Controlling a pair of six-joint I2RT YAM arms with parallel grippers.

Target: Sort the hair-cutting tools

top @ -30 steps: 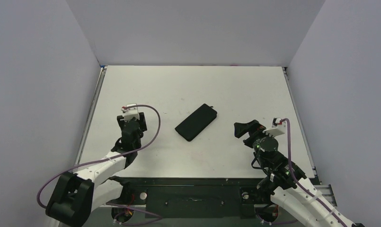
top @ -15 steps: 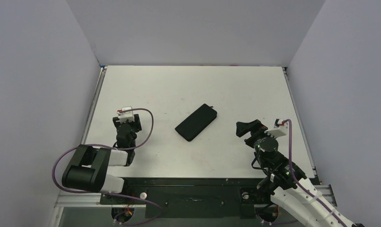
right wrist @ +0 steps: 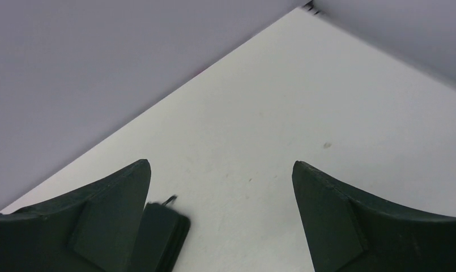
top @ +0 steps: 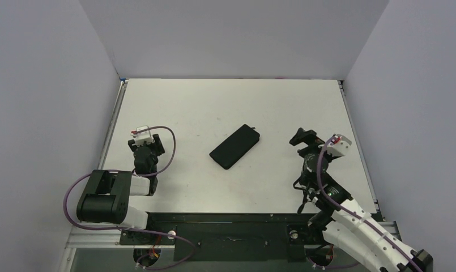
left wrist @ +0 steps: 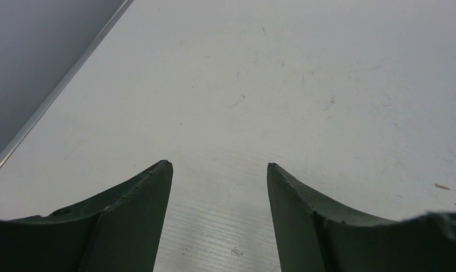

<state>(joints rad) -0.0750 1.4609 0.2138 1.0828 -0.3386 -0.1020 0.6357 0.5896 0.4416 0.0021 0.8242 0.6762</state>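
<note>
A flat black zip case lies slanted at the middle of the white table. One end of it with its zip pull shows in the right wrist view, beside my left finger. No scissors and no comb show in any view. My left gripper is open and empty, low over bare table near the left edge; its wrist view shows only table between the fingers. My right gripper is open and empty, right of the case, and its wrist view looks at the far wall.
Grey walls enclose the table on the left, back and right. A metal strip runs along the table's left edge close to my left gripper. The black base rail lies along the near edge.
My left arm has folded back, taking its gripper left and a little nearer the table's left edge. My right gripper has swung round and moved farther from the base. The case has not moved.
</note>
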